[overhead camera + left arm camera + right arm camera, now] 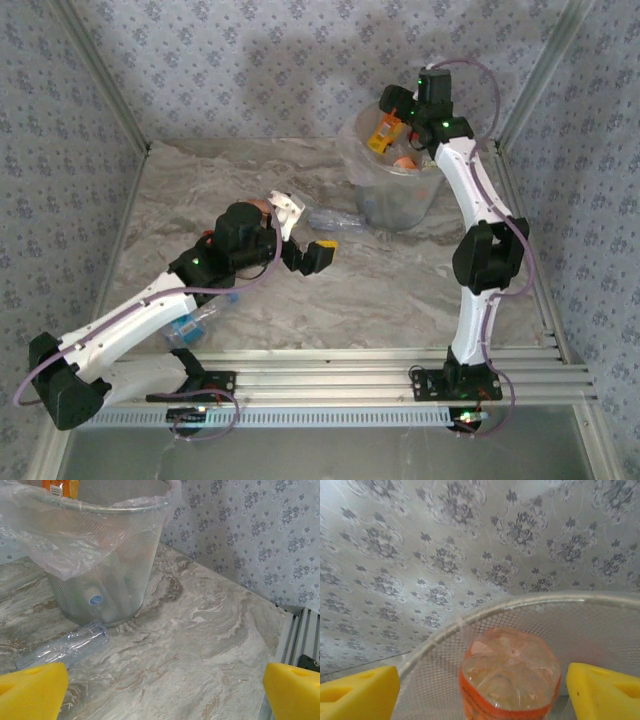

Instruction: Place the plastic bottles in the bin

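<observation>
The bin (400, 200) stands at the back right of the table, lined with a clear bag, and holds several bottles. Over its rim hangs my right gripper (395, 125), open. Between its yellow pads (605, 690) is an orange-labelled bottle (510, 675), seen base-on, with a clear gap to the left pad. My left gripper (305, 233) is open and empty at mid-table, pointing at the bin (100, 555). A clear bottle (65, 647) lies on the table against the bin's foot, ahead of the left pad (30, 690). Another clear bottle with a blue label (192, 325) lies under the left arm.
Patterned walls close the table in at the back and sides. A metal rail (400, 365) runs along the near edge, with a second rail (300, 635) at the table's right side. A clear bottle lies between the left gripper and the bin.
</observation>
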Robot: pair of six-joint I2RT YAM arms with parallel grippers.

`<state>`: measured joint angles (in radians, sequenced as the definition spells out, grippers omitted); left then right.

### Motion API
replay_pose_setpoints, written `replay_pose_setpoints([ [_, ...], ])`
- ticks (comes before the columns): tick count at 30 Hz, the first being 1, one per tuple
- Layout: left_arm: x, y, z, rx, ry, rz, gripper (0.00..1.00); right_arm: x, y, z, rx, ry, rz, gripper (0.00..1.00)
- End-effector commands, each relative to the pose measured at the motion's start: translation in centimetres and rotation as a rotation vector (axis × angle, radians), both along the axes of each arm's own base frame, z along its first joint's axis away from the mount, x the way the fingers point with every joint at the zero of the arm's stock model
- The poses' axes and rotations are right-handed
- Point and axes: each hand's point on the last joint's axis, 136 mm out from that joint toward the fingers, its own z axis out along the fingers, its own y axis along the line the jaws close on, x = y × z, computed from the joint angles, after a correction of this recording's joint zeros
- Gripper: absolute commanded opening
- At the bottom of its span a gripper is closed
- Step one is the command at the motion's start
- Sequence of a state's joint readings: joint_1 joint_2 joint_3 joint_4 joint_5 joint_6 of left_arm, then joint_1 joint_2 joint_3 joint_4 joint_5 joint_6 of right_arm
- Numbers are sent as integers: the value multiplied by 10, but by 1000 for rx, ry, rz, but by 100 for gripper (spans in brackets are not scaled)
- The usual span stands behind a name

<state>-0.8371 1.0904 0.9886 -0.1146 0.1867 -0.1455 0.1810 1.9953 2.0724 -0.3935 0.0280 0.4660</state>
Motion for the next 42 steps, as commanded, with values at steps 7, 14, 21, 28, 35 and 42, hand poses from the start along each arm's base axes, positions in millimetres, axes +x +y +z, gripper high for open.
replay_pose_setpoints([
  [7,-10,5,20,49,-73,-89,99,-89,4,77,-62,-104,162,91],
  [14,2,18,17,114,-123,-9,100,-177,40,80,-169,-130,375,95],
  [21,23,40,23,69,-161,184,100,-251,98,42,-267,-79,638,100],
  [28,33,69,32,38,-215,348,100,-265,140,-21,-441,70,752,100],
  [35,41,89,30,82,-229,454,100,-247,165,-77,-648,208,793,100],
  [42,39,93,27,124,-245,452,100,-226,187,-130,-763,334,833,100],
])
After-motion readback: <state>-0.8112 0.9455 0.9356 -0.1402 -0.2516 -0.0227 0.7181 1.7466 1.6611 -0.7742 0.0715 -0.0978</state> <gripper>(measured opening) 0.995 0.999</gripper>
